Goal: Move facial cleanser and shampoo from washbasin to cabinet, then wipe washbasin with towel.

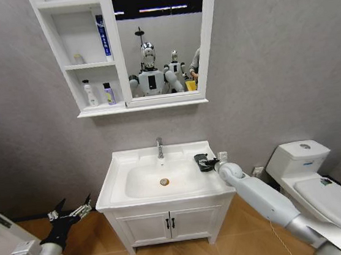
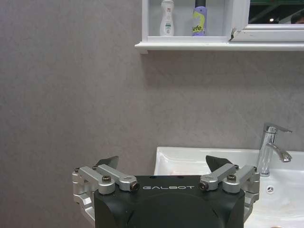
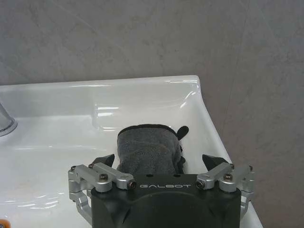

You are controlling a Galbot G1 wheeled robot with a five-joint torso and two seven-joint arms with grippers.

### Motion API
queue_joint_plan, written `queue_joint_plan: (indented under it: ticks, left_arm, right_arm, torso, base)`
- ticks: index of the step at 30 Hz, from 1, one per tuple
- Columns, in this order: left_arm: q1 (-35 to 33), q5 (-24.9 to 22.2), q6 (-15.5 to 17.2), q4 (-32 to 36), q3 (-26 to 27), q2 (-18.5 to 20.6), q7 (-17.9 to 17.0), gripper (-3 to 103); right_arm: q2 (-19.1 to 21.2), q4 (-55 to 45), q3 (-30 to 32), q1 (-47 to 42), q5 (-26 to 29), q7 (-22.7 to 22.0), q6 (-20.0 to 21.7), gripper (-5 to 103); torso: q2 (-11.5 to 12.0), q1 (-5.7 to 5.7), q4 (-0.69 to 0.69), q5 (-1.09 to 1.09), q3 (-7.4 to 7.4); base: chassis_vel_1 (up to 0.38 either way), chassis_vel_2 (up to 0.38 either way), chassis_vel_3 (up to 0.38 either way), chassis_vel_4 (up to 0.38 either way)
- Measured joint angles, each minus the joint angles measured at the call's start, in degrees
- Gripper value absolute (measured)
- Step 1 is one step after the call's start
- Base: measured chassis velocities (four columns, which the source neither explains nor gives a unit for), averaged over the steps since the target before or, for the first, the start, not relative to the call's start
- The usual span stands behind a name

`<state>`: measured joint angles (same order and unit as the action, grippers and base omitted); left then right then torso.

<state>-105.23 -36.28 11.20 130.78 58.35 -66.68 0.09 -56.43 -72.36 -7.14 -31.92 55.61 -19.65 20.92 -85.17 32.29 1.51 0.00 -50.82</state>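
In the head view, the right claw (image 1: 208, 162) sat over the small dark grey-black folded towel (image 1: 201, 159) at three o'clock on the white rectangular ceramic washbasin (image 1: 165, 192), its fingers hard to make out there. The left claw (image 1: 74, 211) hung spread wide at eight o'clock, off the basin's side. On the lowest shelf of the white wall-hung cabinet (image 1: 98, 111), at eleven o'clock, stood a white bottle (image 1: 91, 93) and a lilac bottle (image 1: 109, 94).

In the left wrist view, the left claw (image 2: 163, 166) gaped empty before the grey wall; the chrome faucet (image 2: 270, 149) rose at four o'clock.

In the right wrist view, the right claw (image 3: 158, 163) stood wide apart, straddling the plush towel (image 3: 148, 151) on the glossy rim; its near edge was hidden behind the black claw body.
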Motion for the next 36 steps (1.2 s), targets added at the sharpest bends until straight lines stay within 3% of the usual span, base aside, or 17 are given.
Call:
queue_joint_plan:
  ticks: [17, 20, 23, 24, 26, 27, 29, 31, 36]
  left_arm:
    - [0.00, 0.00, 0.00, 0.00, 0.00, 0.00, 0.00, 100]
    - [0.00, 0.00, 0.00, 0.00, 0.00, 0.00, 0.00, 100]
    - [0.00, 0.00, 0.00, 0.00, 0.00, 0.00, 0.00, 100]
    - [0.00, -0.01, 0.01, 0.00, 0.00, 0.00, 0.00, 100]
    - [0.00, 0.00, 0.00, 0.00, 0.00, 0.00, 0.00, 100]
    - [0.00, 0.00, 0.00, 0.00, 0.00, 0.00, 0.00, 100]
    - [0.00, 0.00, 0.00, 0.00, 0.00, 0.00, 0.00, 100]
    - [0.00, -0.01, 0.01, 0.00, 0.00, 0.00, 0.00, 100]
    - [0.00, 0.00, 0.00, 0.00, 0.00, 0.00, 0.00, 100]
  right_arm:
    - [-2.14, 4.91, -1.94, 1.83, 0.28, 0.59, -0.80, 102]
    - [-2.75, 6.58, -2.68, 2.65, -0.04, 0.94, -1.07, 89]
    - [-3.07, 7.36, -2.97, 2.97, -0.20, 1.05, -1.34, 83]
    - [-3.10, 7.48, -3.04, 3.07, -0.22, 1.07, -1.44, 73]
    - [-3.10, 7.50, -3.06, 3.13, -0.22, 1.07, -1.51, 73]
    - [-3.11, 7.50, -3.06, 3.15, -0.22, 1.05, -1.56, 62]
    - [-3.11, 7.45, -3.06, 3.15, -0.22, 0.99, -1.57, 62]
    - [-2.99, 7.10, -2.96, 3.14, -0.20, 0.84, -1.57, 50]
    - [-2.71, 6.40, -2.50, 2.86, -0.14, 0.67, -1.31, 34]
  torso:
    - [0.00, 0.00, 0.00, 0.00, 0.00]
    - [0.00, 0.00, 0.00, 0.00, 0.00]
    - [0.00, 0.00, 0.00, 0.00, 0.00]
    - [0.00, 0.00, 0.00, 0.00, 0.00]
    - [0.00, 0.00, 0.00, 0.00, 0.00]
    - [0.00, -0.01, 0.00, 0.00, 0.00]
    - [0.00, 0.00, 0.01, 0.00, 0.01]
    - [0.00, 0.00, 0.01, 0.00, 0.00]
    - [0.00, 0.00, 0.00, 0.00, 0.00]
  base:
    - [0.000, 0.000, 0.000, 0.000]
    - [0.000, 0.000, 0.000, 0.000]
    - [0.000, 0.000, 0.000, 0.000]
    - [0.000, 0.000, 0.000, 0.000]
    - [0.000, 0.000, 0.000, 0.000]
    - [0.000, 0.000, 0.000, 0.000]
    - [0.000, 0.000, 0.000, 0.000]
    - [0.000, 0.000, 0.000, 0.000]
    - [0.000, 0.000, 0.000, 0.000]
